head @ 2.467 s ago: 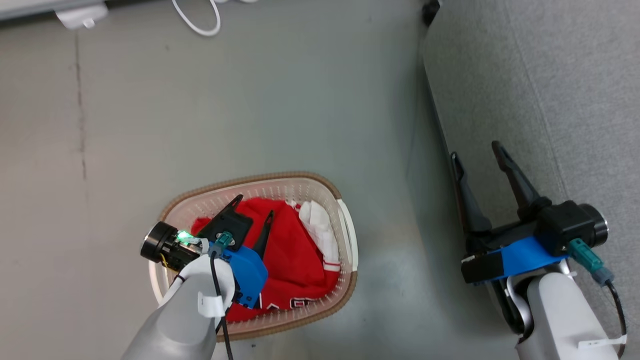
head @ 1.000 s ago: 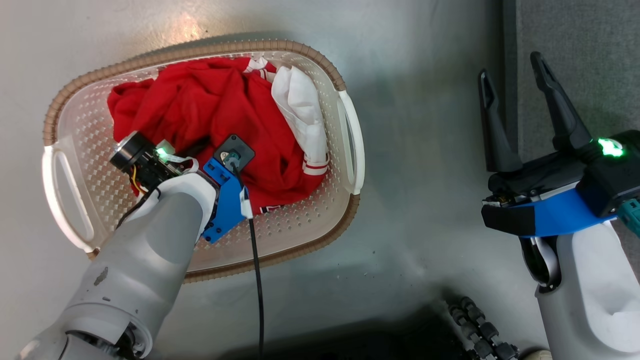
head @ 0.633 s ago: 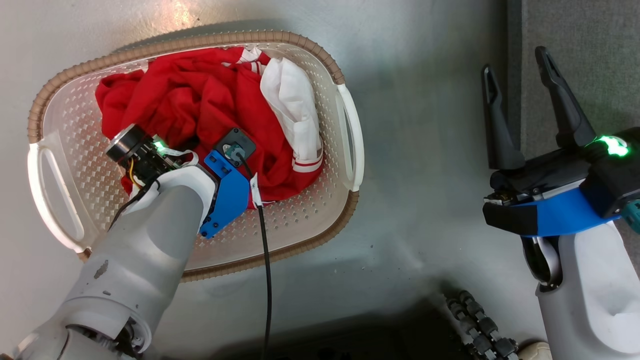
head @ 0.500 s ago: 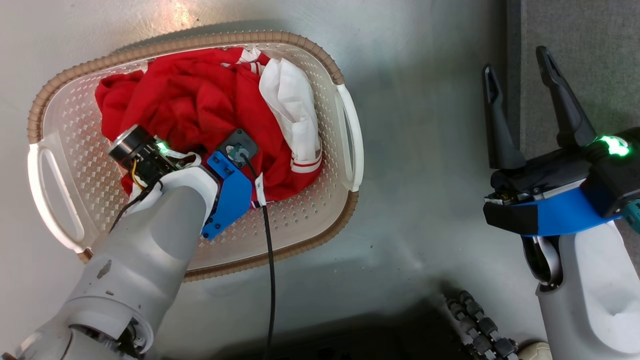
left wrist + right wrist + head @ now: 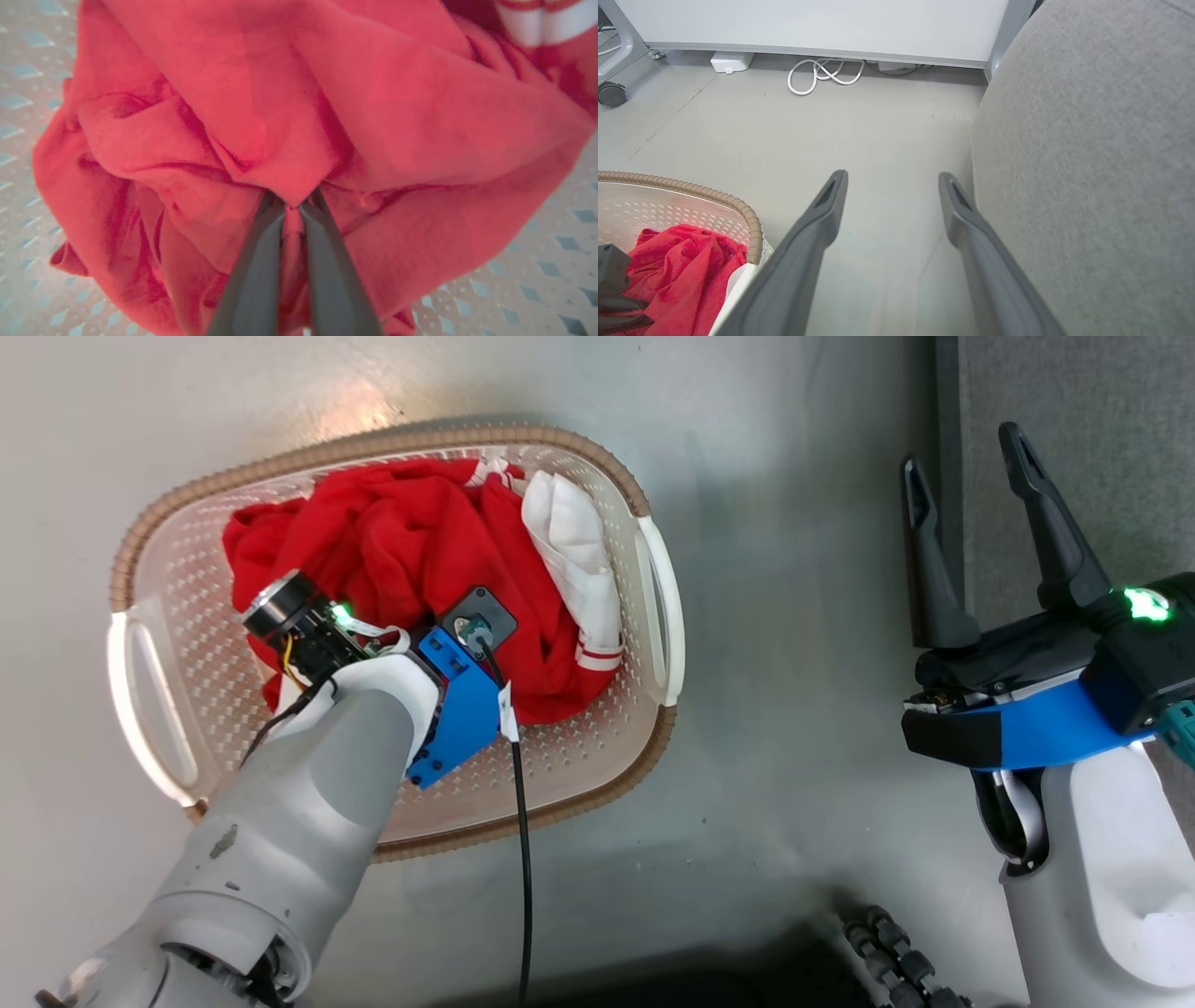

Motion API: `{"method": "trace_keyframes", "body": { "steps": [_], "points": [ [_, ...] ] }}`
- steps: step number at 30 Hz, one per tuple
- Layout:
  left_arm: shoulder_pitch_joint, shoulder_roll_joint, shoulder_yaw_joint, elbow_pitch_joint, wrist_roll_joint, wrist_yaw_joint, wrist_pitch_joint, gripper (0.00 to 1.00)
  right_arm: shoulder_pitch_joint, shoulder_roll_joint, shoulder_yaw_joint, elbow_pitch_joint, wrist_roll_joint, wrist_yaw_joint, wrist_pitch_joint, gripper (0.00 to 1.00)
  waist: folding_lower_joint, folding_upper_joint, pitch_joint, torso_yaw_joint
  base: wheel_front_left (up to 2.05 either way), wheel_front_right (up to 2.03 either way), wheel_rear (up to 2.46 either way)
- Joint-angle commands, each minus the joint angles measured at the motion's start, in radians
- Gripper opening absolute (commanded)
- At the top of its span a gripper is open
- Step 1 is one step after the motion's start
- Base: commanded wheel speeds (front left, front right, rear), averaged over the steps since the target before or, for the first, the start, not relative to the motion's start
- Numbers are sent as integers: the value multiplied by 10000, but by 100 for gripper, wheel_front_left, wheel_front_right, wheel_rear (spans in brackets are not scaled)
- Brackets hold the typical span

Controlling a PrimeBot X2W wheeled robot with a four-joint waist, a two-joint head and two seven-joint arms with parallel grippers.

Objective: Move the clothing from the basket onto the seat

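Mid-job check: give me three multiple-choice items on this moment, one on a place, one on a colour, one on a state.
1. Where is the clothing? A on the seat; B in the basket; C on the floor.
2. What colour is the basket's rim? A brown; B blue; C black.
3. How is the left gripper? A wide open; B shut on nothing; C shut on the clothing.
Answers: B, it lies within the perforated walls; A, the rim shows brown; C, it pinches a red fold.

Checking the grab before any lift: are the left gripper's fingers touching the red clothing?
Touching. The left wrist view shows the left gripper closed on a fold of the clothing, with red fabric pinched between its fingers at the tips.
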State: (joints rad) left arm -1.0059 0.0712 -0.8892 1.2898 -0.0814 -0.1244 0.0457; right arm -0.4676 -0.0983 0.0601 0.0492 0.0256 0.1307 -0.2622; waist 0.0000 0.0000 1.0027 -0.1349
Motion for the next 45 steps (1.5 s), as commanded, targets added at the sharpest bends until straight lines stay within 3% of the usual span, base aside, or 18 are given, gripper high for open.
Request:
{"method": "trace_keyframes", "body": {
  "steps": [1, 11, 26, 36, 45],
  "points": [
    [32, -33, -49, -19, -87, -64, -191, 0, -117, -34, -12, 47, -34, 3, -42, 100, 0, 0, -221, 108, 0, 0, 0],
    [642, -213, -452, -505, -696, -55, -1371, 0, 117, -285, -136, 414, -22, 1, -40, 100, 0, 0, -1439, 584, 0, 0, 0],
    [1692, -211, -1205, -1918, -2706, -59, -2729, 0, 856, -514, -251, 973, -7, 1, -42, 100, 0, 0, -3643, 1397, 0, 0, 0],
    [2244, -211, -1198, -2761, -3716, 55, -3099, 0, 1541, -479, -355, 1325, 59, 1, -40, 100, 0, 0, -5192, 1838, 0, 0, 0],
    [2654, -208, -828, -3834, -3885, 358, -3121, 0, 2180, -385, -409, 1549, 83, 1, -40, 100, 0, 0, -6424, 2155, 0, 0, 0]
  ]
}}
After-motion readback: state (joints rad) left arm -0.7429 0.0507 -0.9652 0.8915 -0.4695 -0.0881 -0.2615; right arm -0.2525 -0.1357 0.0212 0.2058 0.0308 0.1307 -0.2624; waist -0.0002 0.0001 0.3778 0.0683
